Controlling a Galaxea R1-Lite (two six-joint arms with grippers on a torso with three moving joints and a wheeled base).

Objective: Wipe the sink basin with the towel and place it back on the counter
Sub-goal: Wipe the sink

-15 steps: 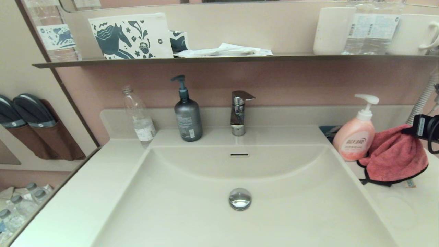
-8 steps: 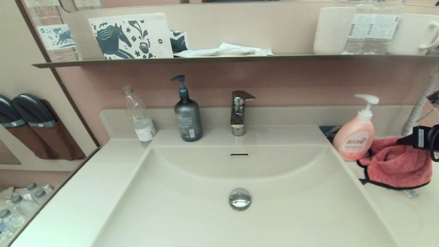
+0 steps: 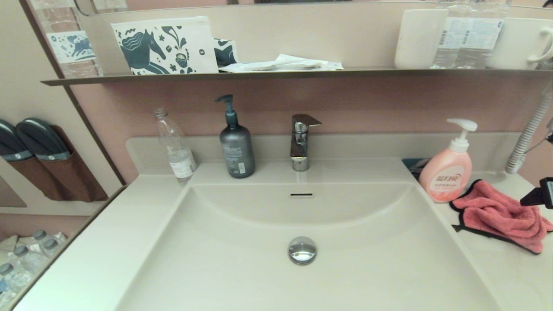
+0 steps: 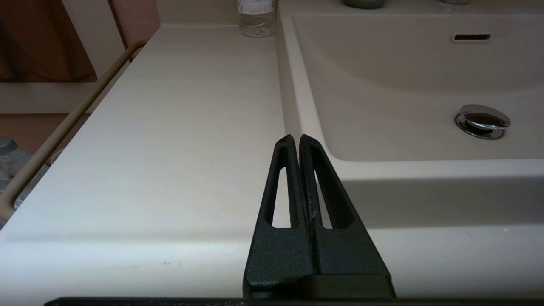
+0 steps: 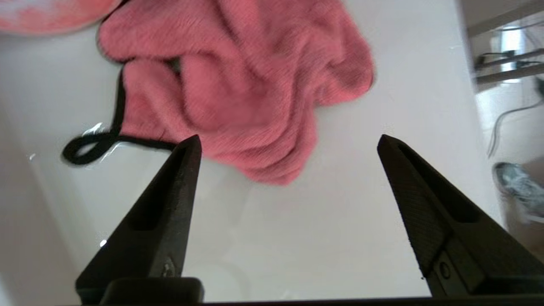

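The towel (image 3: 501, 214) is seen lying crumpled on the tabletop (image 3: 510, 276) just beside the pink soap bottle (image 3: 446, 171), outside the sink basin (image 3: 367, 259). The right gripper (image 5: 289, 144) is held above it with fingers released and spread wide; the left gripper (image 4: 296, 140) is parked with fingers clenched together on nothing. A snag on the towel's black loop (image 5: 85, 148) could be caused by a low retreat, or the bottle could be knocked.

Dusty-pink wall (image 3: 367, 101) behind, crossed by dark narrow shelf (image 3: 268, 74); brown slipper pockets (image 3: 52, 172) hung on left wall.
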